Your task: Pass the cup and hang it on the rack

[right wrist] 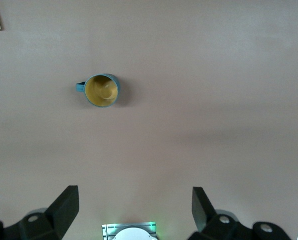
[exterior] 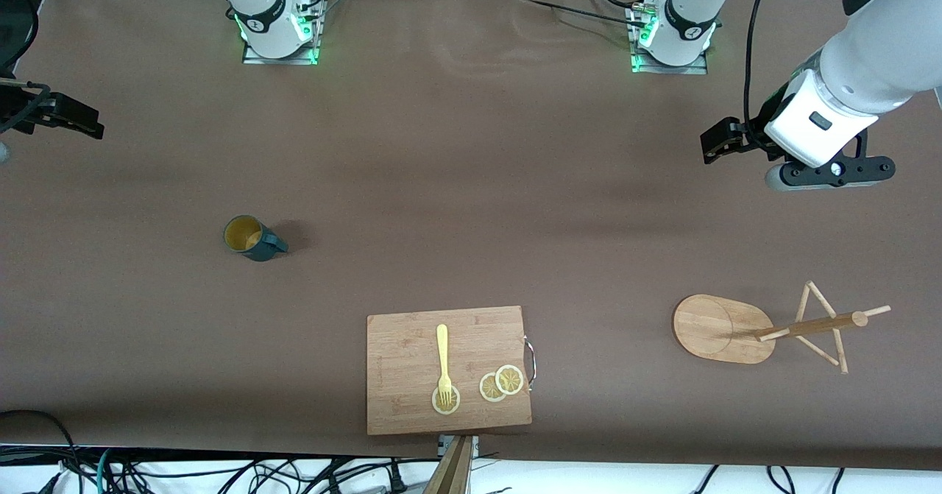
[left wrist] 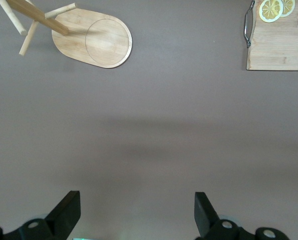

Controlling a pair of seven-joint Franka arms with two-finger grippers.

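Brown desk [exterior: 471, 185], matte, w/ three things set directly on it. Cup [exterior: 252, 238] upright toward right arm's end, handle pointing toward the left arm's end, alone on bare surface. Cutting board [exterior: 412, 347] at the edge nearest front cam, approx. mid-desk. Rack [exterior: 725, 328] toward left arm's end, standing on its oval base, well apart from cup; board lies between them.

We hold our left hand [exterior: 717, 143] up in the air at the left arm's end of the worktop, fingers [left wrist: 66, 212] spread apart. Our right hand [exterior: 70, 117] hovers at the right arm's end, fingers [right wrist: 63, 206] likewise spread, gripping nothing.
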